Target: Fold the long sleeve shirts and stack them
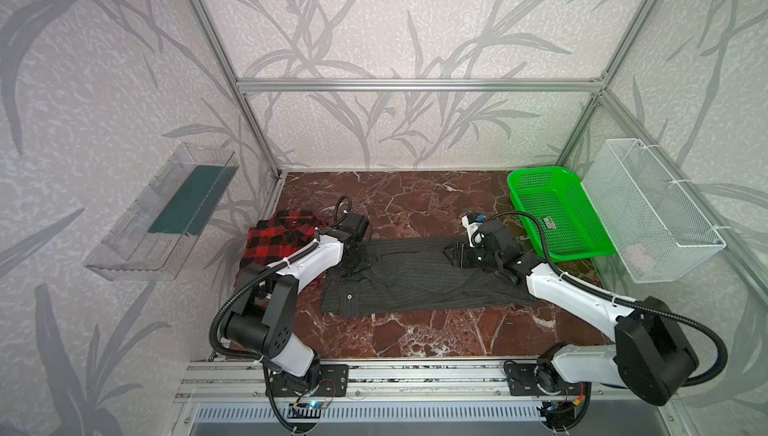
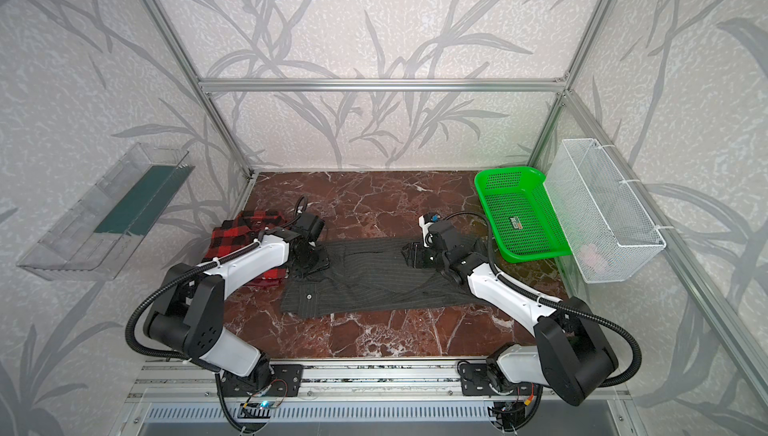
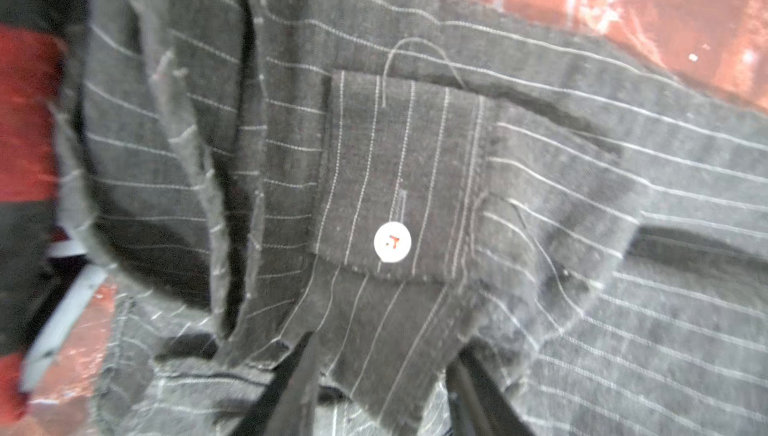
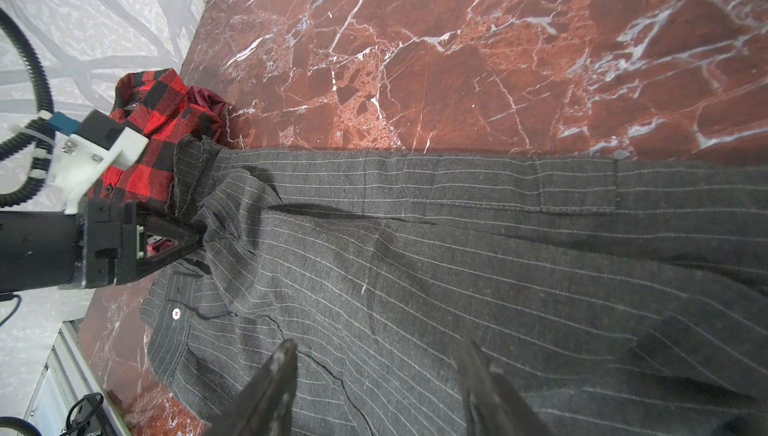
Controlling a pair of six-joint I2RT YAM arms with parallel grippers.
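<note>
The scene is lit brightly and evenly by diffuse light. In both top views only soft, faint shadows are cast under the white-and-black robot arms on the glossy dark red marble-patterned tabletop. The silver aluminium frame posts are drawn leaning outward toward the corners, as with a wide lens. The left wrist view is blurred overall: the dark charcoal pinstriped cloth shirt is smeared toward the borders, the tabletop is washed out by glare, and only the round white button is rendered fairly clearly. The right wrist view is sharp, but the black fingers of the right gripper are out of focus.
</note>
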